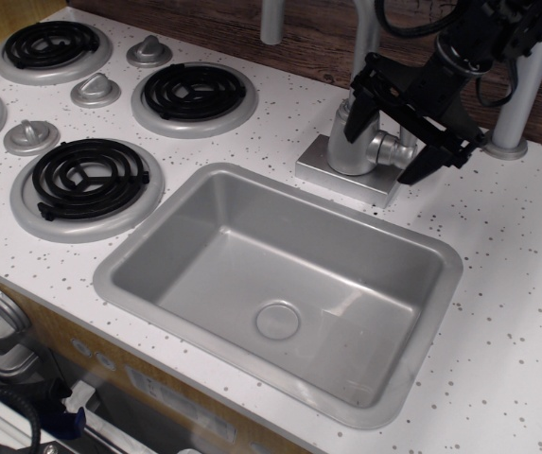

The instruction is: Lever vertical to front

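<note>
The faucet's cylindrical body [354,144] stands on its square base behind the sink [138,274]. A short round stub [385,149] sticks out of its right side. The lever on that stub is almost wholly hidden behind my black gripper [380,157]. The gripper hangs over the stub with its jaws wide apart. One finger [358,112] is in front of the faucet body and the other finger [433,157] is to the right of the stub. I cannot tell whether either finger touches the lever.
The faucet spout pipe [365,38] rises just behind the gripper. A grey post [516,95] stands at the right rear and the spout's downturned end hangs at the back. Several black stove burners [193,93] and grey knobs [95,90] lie to the left.
</note>
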### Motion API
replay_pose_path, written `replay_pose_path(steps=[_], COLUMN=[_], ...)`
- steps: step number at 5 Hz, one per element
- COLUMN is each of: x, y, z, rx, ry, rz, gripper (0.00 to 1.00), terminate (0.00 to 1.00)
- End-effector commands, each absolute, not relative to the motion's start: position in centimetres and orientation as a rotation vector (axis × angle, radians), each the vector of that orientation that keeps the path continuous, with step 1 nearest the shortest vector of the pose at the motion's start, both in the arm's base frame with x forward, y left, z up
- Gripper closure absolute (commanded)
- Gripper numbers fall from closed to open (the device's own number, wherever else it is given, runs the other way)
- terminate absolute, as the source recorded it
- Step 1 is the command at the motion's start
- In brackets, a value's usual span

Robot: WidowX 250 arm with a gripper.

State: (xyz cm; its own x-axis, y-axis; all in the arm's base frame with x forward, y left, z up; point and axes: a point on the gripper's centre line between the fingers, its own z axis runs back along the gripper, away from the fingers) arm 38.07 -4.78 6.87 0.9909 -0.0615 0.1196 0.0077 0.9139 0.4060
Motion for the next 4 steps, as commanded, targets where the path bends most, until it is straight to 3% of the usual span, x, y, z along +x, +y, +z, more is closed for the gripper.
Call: replay_pose_path(steps=[1, 4], x=[39.1, 41.5], y=[-5.4, -5.8], z=[11.3, 12.0], rx=[0.425, 0.369], ry=[-0.326, -0.360], rz=[-0.019, -0.028], gripper=[0.00, 0.00], terminate=[0.00, 0.00])
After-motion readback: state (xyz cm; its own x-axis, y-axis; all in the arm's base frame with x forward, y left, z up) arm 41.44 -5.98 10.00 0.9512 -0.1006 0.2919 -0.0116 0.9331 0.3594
